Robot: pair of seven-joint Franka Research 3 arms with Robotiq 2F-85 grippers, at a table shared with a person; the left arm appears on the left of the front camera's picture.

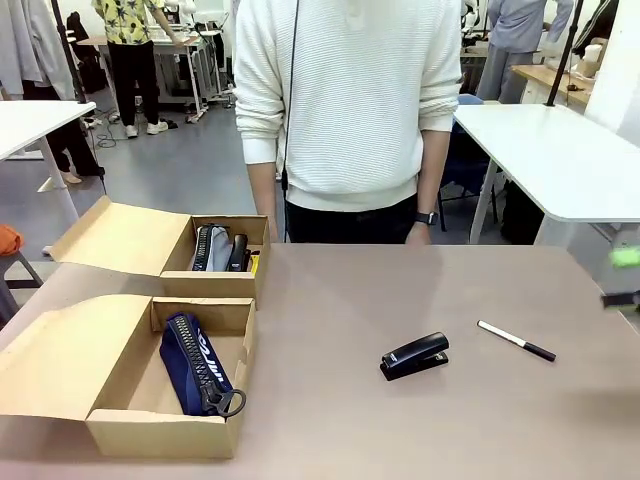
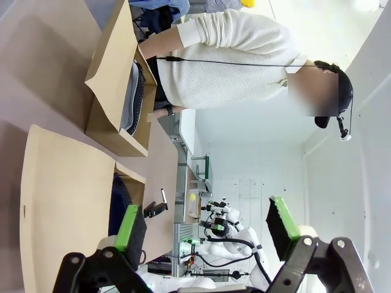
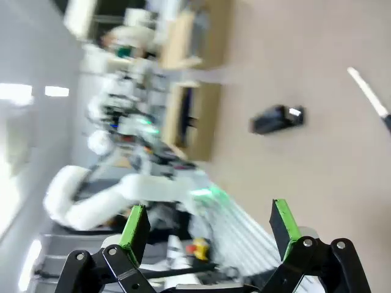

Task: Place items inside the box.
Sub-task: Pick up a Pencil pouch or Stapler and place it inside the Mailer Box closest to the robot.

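The navy pouch (image 1: 200,365) is boxed; the far box (image 1: 210,284) holds several items. A stapler (image 1: 414,356) and pen (image 1: 515,341) lie loose on the bench (image 1: 350,290). My left hand (image 2: 203,207) and right hand (image 3: 208,210) gape wide, empty.

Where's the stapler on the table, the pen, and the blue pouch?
stapler (image 1: 415,356), front view, middle of its black body.
pen (image 1: 505,335), front view, on the white barrel.
navy pouch (image 1: 193,358), front view, blue fabric at its middle.

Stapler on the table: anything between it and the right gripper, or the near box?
Only the pen lies flat, roughly between stapler and open right gripper. Bare table from stapler to near box.
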